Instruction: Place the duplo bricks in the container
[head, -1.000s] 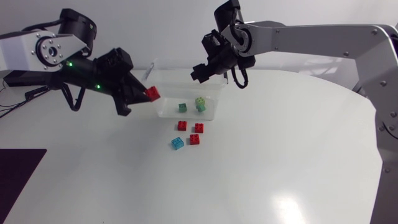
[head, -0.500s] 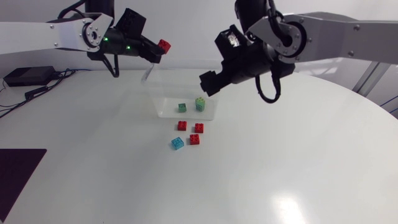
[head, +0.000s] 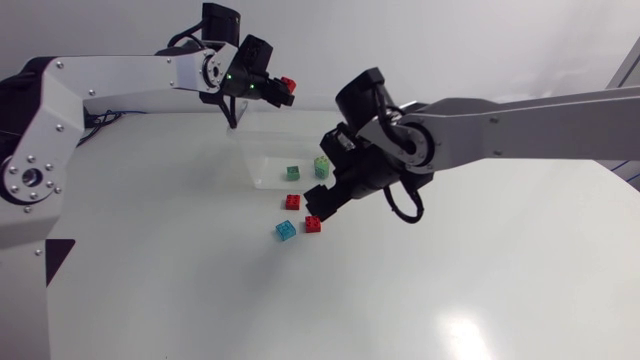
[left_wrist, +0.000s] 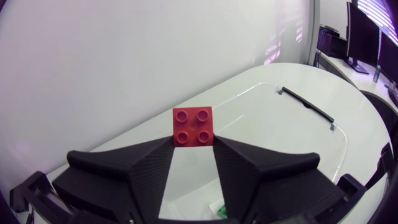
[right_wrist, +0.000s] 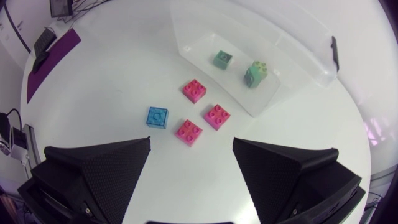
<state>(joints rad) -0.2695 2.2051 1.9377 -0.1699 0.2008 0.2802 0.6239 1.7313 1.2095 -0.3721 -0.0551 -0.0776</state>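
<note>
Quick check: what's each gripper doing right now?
Left gripper: shut on a red brick.
Right gripper: open, holding nothing.

The white surface (head: 200, 290) carries a clear container (head: 260, 165) and, just beside its near wall, three red bricks (right_wrist: 195, 90) in a loose cluster, with one blue brick (head: 285, 230) next to them.

fyi from overhead the right gripper (head: 330, 200) totally blocks one red brick (right_wrist: 216, 116) sitting just beside the container (head: 247, 162)
</note>
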